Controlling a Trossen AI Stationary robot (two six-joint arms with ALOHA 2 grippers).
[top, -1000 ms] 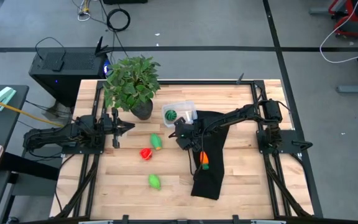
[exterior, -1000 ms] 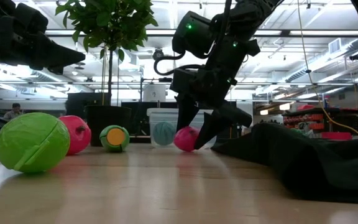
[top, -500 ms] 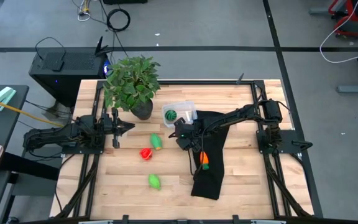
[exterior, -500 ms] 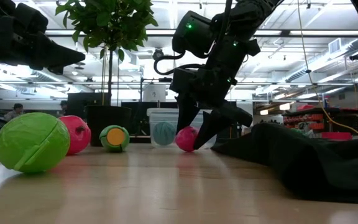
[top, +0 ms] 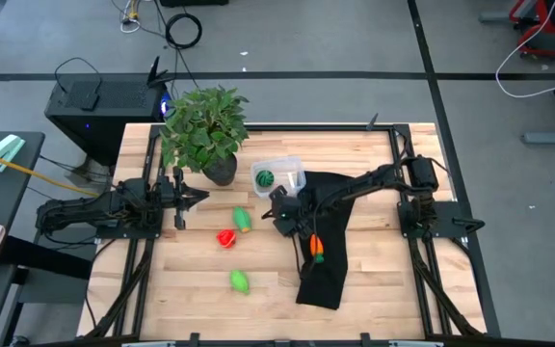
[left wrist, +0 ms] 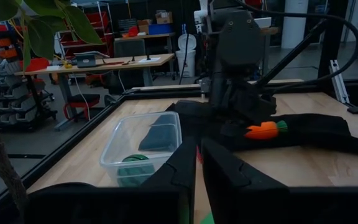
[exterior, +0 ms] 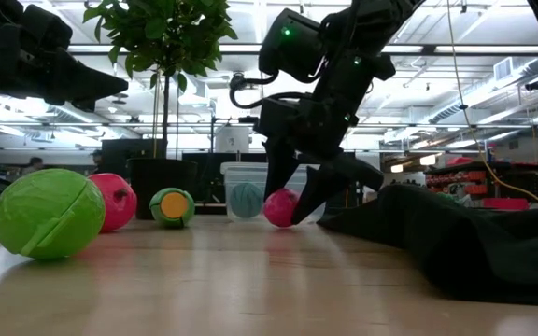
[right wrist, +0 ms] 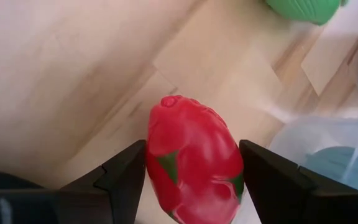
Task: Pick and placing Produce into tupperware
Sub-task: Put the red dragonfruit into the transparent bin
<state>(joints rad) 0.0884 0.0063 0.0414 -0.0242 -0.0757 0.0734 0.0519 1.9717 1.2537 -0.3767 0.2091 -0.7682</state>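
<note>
A: From where do we view the scene?
B: Overhead, straight down on the bench (top: 355, 145); another view level across it. Wrist views sit close; all share the tupperware (top: 287, 173).

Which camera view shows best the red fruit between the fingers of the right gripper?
The right wrist view: the red fruit fills the picture between the right gripper's two fingers. In the low view it shows small between them, beside the tupperware. The high view hides it under the arm; in the left wrist view the left gripper's fingers hide all but a sliver.
</note>
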